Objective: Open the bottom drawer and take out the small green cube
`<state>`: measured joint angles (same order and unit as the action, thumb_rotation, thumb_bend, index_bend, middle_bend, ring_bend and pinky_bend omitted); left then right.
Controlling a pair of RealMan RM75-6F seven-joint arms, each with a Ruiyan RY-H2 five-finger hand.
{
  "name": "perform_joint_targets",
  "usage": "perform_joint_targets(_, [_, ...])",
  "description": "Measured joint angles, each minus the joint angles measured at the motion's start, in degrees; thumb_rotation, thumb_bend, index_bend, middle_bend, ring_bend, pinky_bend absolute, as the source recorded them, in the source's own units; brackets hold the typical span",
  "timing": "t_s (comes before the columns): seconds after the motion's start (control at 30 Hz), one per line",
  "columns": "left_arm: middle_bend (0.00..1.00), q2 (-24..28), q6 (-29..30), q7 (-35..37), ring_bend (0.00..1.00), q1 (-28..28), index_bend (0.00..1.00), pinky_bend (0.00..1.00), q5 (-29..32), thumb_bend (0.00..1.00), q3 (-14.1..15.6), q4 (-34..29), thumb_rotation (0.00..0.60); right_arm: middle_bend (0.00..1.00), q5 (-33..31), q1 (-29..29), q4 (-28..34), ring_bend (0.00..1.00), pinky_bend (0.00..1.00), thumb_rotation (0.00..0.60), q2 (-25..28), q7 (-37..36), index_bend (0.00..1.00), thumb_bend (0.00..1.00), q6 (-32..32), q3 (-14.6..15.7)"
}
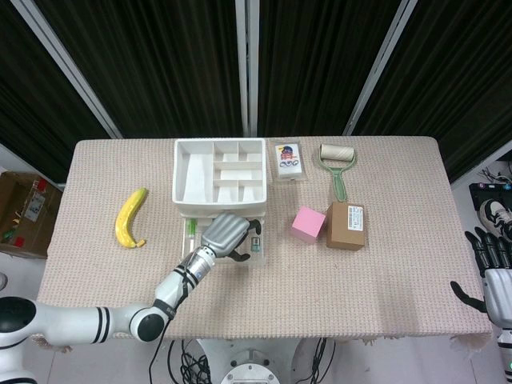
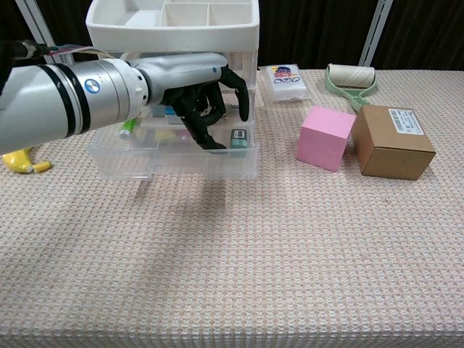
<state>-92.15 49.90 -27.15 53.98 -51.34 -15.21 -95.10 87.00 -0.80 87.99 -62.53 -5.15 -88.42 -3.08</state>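
One left hand [image 2: 206,101] over open drawer [image 2: 172,156].

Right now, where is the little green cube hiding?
In the chest view, the small green cube sits in the right front corner of the open bottom drawer, just beside the left hand's fingertips, with the pink cube further right.

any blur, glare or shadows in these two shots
Head view: sharp, evenly lit, no glare; the curtains behind are near black. Chest view: the left hand over the open drawer is in focus, the near forearm fills the left side, and a soft shadow lies on the table in front of the drawer.
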Motion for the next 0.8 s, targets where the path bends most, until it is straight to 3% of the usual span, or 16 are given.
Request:
perform_joint_targets(0.47, [0.81,-2.2,2.1,-4.4,0.95,3.8,0.38,1.00,6.5,0.21,1.3,1.8,0.600,0.00,-0.3,0.0,-0.8,0.00,0.00,0.600,-0.2,-0.9,0.00,0.13,0.4,-0.1])
perform_joint_targets(0.8, [0.82,-2.8,0.6,-1.8,0.95,5.2,0.42,1.00,9.2,0.29,0.8,2.4,0.600,0.00,-0.5,0.0,-0.7,0.00,0.00,0.600,-0.2,-0.8,0.00,0.13,0.7,-0.1])
